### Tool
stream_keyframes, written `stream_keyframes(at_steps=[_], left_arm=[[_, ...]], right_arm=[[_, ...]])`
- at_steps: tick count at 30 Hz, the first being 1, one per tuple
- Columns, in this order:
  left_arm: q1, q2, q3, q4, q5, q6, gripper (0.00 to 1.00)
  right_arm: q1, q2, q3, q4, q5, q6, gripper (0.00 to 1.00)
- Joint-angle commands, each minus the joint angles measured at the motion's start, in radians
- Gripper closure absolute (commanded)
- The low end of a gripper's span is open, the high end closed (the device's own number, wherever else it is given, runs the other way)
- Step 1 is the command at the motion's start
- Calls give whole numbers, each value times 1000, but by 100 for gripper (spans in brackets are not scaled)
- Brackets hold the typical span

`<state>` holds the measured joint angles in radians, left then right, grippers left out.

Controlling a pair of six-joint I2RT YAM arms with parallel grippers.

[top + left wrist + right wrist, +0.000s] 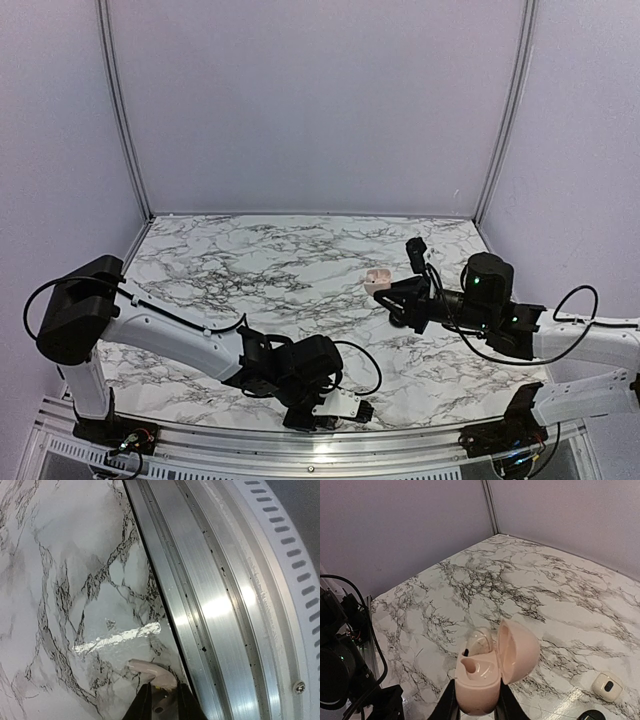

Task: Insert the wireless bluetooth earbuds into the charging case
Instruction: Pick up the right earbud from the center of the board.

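The right pincer (475,702) clamps the case (480,685) upright above the table (250,260), toward 3 o'clock, with its lid (520,650) swung open. The far socket seems to hold a pale shape with a dark tip, probably one earbud (479,641). The near socket (479,667) looks empty. At the 6 o'clock edge, by the metal rail (220,605), the left pincer (165,707) stands narrow around a small pale piece (152,672); whether it grips, I cannot tell. At best half is done.

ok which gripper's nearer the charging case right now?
Right. The right gripper is shut on the open charging case, fingers on both sides of its base. The left gripper is well away from it, at the near edge of the marble table by the aluminium rail.
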<state>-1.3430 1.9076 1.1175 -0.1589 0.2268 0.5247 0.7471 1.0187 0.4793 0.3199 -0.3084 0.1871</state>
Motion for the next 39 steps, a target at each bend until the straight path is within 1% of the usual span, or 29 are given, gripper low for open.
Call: stream_keyframes(at_steps=[1, 5, 10, 12, 15, 18, 21, 24, 26, 28, 34, 36, 39], left_arm=[[7, -6, 9, -44, -20, 2, 84], [35, -51, -11, -27, 3, -46, 93], [63, -123, -64, 16, 11, -104, 100], [75, -158, -88, 38, 19, -135, 100], [106, -230, -130, 90, 51, -208, 100], [139, -334, -172, 191, 88, -332, 100], [185, -457, -211, 346, 135, -536, 100], [200, -528, -209, 410, 121, -727, 100], [200, -549, -187, 421, 113, -809, 100], [200, -554, -158, 425, 112, -875, 100], [202, -533, -101, 469, 107, -1015, 100], [206, -531, -88, 482, 78, -1068, 100], [216, -528, -92, 567, 50, -1187, 100]], right_arm=[[-9, -7, 6, 12, -8, -6, 100], [-9, 1, 11, 16, 0, -15, 100], [-9, 14, 12, 46, 9, -14, 100], [-9, 22, 14, 56, 19, -18, 100], [-9, 27, 8, 93, 73, -30, 100], [-9, 29, -22, 200, 124, -59, 100], [3, 44, -65, 357, 198, -111, 100], [47, 78, -73, 460, 294, -221, 100], [91, 105, -78, 528, 365, -308, 100], [132, 132, -81, 586, 387, -388, 100], [203, 160, -88, 672, 396, -487, 100], [238, 163, -100, 702, 435, -536, 100], [297, 178, -119, 770, 525, -613, 100]])
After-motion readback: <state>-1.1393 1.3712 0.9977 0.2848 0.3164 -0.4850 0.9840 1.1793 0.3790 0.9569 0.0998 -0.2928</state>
